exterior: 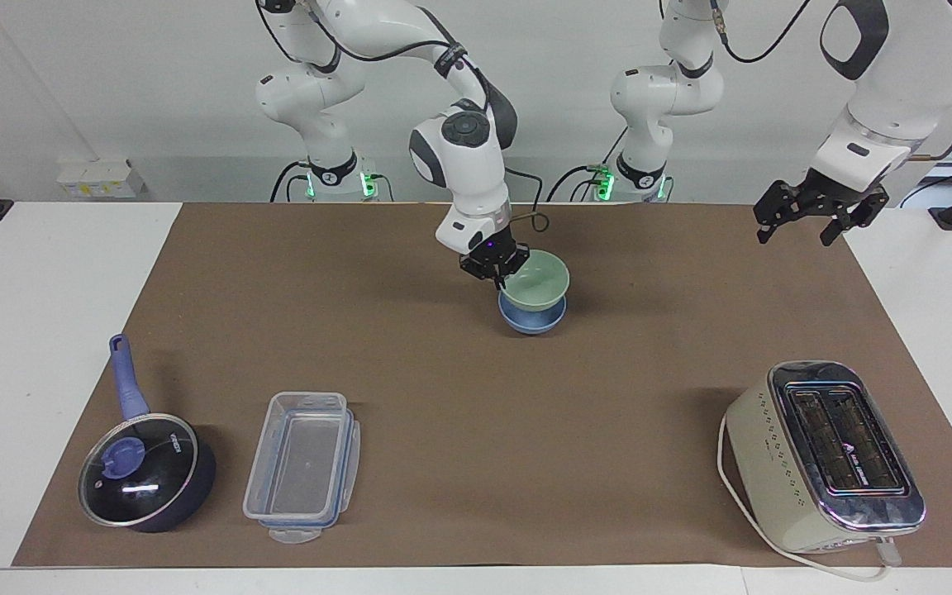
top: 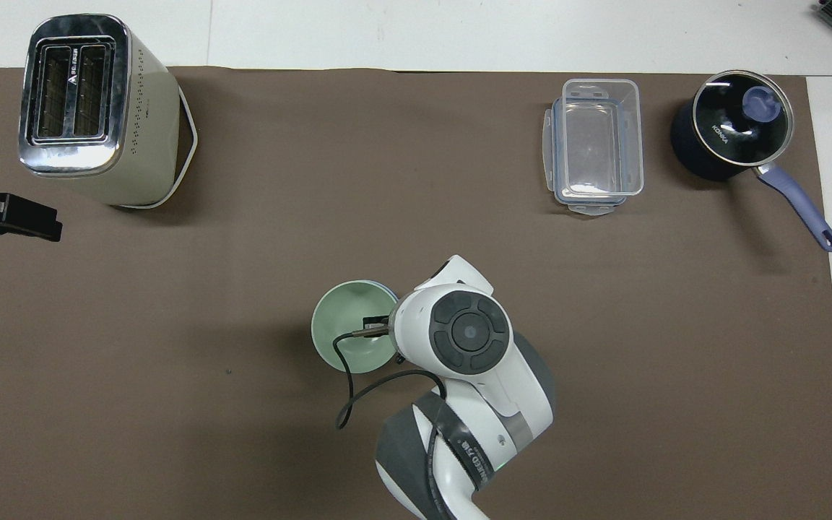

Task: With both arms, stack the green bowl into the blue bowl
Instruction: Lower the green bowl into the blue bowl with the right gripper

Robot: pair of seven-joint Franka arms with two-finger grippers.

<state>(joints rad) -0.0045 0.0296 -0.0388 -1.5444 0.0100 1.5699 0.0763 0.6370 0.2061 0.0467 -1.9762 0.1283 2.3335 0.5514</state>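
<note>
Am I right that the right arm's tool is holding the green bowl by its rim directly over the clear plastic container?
Not quite. The facing view shows the right tool shut on the rim of the green bowl, but it hangs directly over the blue bowl, not the clear plastic container.

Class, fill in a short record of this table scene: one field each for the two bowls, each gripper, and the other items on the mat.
green bowl: held by its rim, directly over the blue bowl, not yet let go
blue bowl: on the brown mat, under the green bowl
right gripper: shut on the green bowl's rim
left gripper: open, holding nothing, waiting over its own end of the table
other items: toaster, clear container, lidded saucepan
</note>
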